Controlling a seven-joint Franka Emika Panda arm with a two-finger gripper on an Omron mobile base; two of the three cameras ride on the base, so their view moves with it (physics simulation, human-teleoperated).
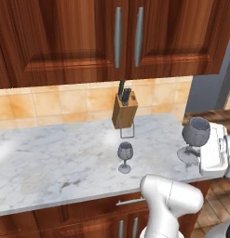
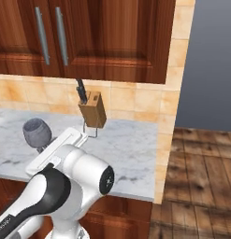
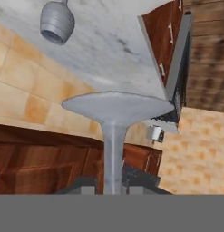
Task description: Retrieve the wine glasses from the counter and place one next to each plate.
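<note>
From the left base view, one wine glass [image 1: 125, 156] stands upright on the desk [image 1: 51, 160] before a knife block [image 1: 124, 110]; the held glass [image 1: 195, 137] hangs at the desk's right end against the white hand. Right base view: the arm's elbow folds low, the held glass's bowl [image 2: 36, 132] above its wrist. Along the hand view, jaws pinch narrow on the stem [image 3: 113, 152].
</note>
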